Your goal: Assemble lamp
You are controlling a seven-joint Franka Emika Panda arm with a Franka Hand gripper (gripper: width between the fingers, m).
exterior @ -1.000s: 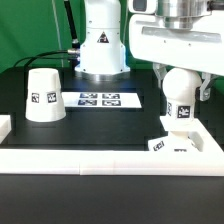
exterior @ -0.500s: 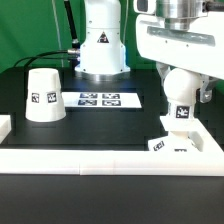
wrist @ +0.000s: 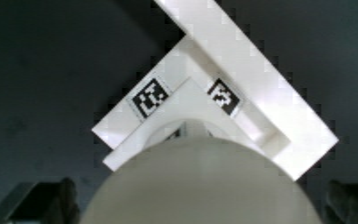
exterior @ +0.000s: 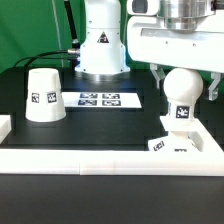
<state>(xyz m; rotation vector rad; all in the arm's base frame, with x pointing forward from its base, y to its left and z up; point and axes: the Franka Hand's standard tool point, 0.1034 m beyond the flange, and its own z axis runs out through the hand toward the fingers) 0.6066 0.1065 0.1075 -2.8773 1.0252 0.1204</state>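
The white ball-shaped bulb (exterior: 181, 95) stands upright on the low sloped base (exterior: 172, 145) at the exterior view's front right, against the white wall. My gripper (exterior: 185, 84) hangs over the bulb and is open, one finger on each side with a small gap to the bulb. In the wrist view the bulb (wrist: 194, 185) fills the foreground between the dark fingers (wrist: 51, 203), and beyond it lies the tagged base (wrist: 202, 110). The cone-shaped shade (exterior: 43, 95) stands alone, wide end down, at the exterior view's left.
The marker board (exterior: 100, 99) lies flat in the middle of the black table. A raised white wall (exterior: 100, 157) runs along the front edge and round the right corner. The arm's white pedestal (exterior: 100, 45) stands at the back.
The fingers have spread apart and come off the bulb. The bulb stays upright on the base; the shade has not moved.
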